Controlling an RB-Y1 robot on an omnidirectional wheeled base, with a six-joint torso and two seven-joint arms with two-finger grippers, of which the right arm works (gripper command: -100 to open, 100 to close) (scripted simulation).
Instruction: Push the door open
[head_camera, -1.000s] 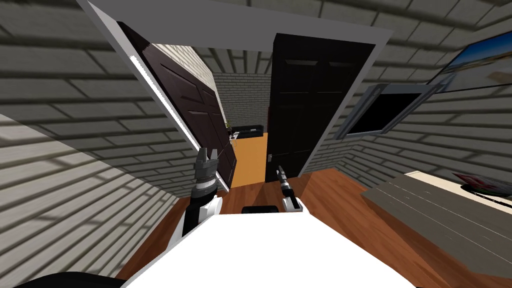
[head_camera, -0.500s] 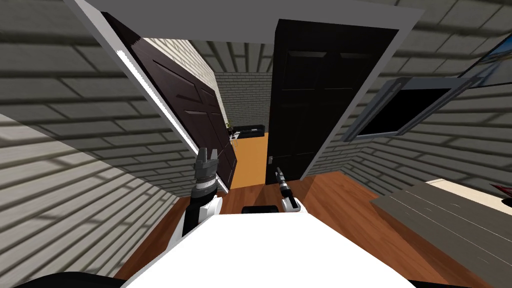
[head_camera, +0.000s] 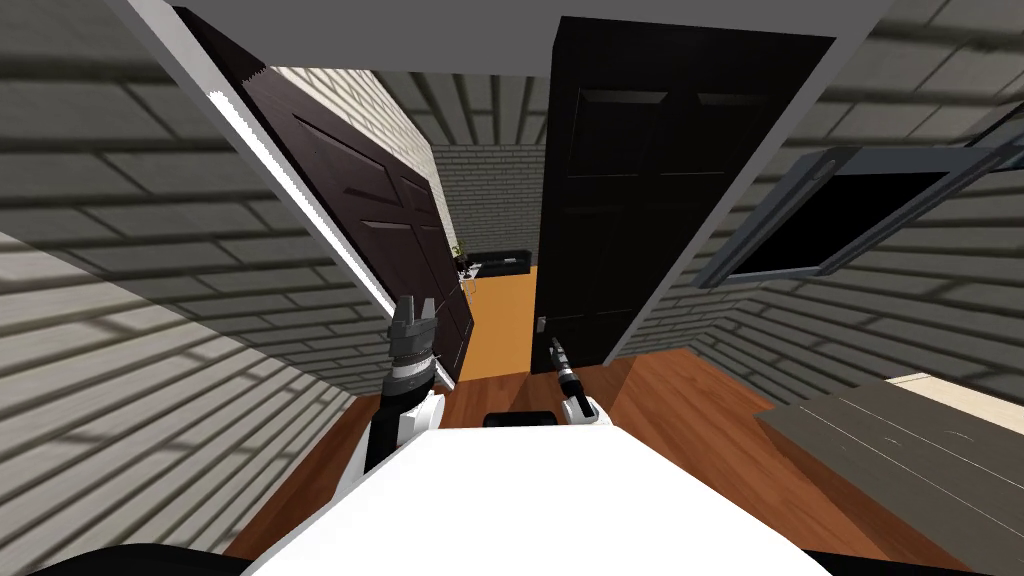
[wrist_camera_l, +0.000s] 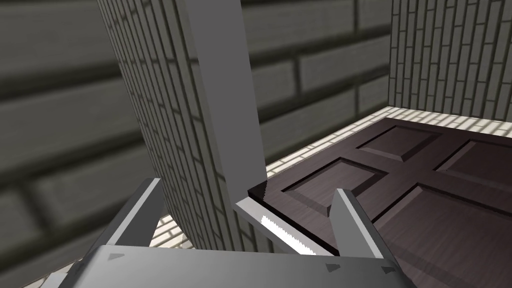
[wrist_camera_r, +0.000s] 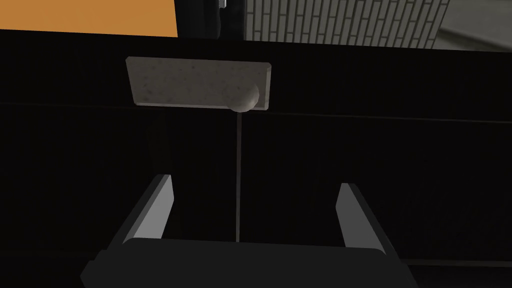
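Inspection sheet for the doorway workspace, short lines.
Surface: wood floor; orange floor past the doorway.
Job's things: left door swung open; right door black, looks shut, with a grey handle plate and knob.
Clutter: grey table at my right.
Grippers: left gripper open, by the grey frame at the left door; right gripper open, aimed at the right door near its knob.
Cables: nothing seen.
Surroundings: brick walls; window showing a black area.
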